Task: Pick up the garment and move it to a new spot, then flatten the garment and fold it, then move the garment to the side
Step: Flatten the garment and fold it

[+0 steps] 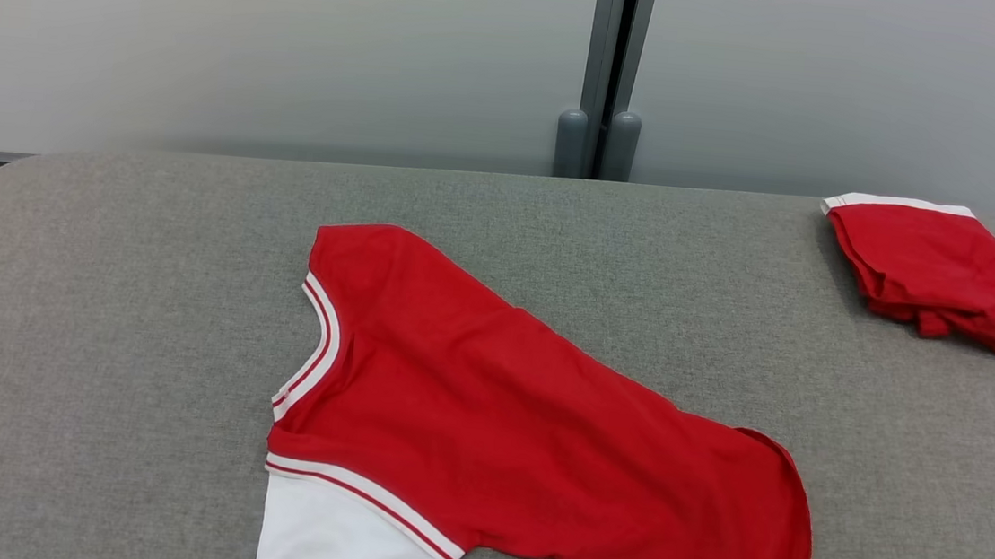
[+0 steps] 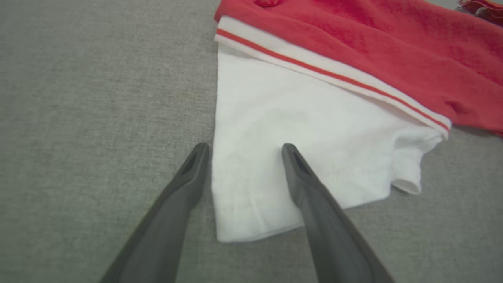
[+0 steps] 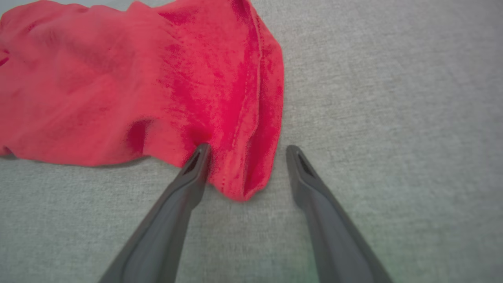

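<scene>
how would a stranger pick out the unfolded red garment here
Look at the grey padded table. Near its front edge, at the middle, lies the red shirt, spread out. Unlike the folded red bundle at the far right, it shows a white sleeve and a striped neckline.

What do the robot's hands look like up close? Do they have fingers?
The left gripper and right gripper look alike: two long, slim, dark grey fingers each, tapering to rounded tips, with a narrow recessed slot near each tip. Their surface is plain and matte.
</scene>
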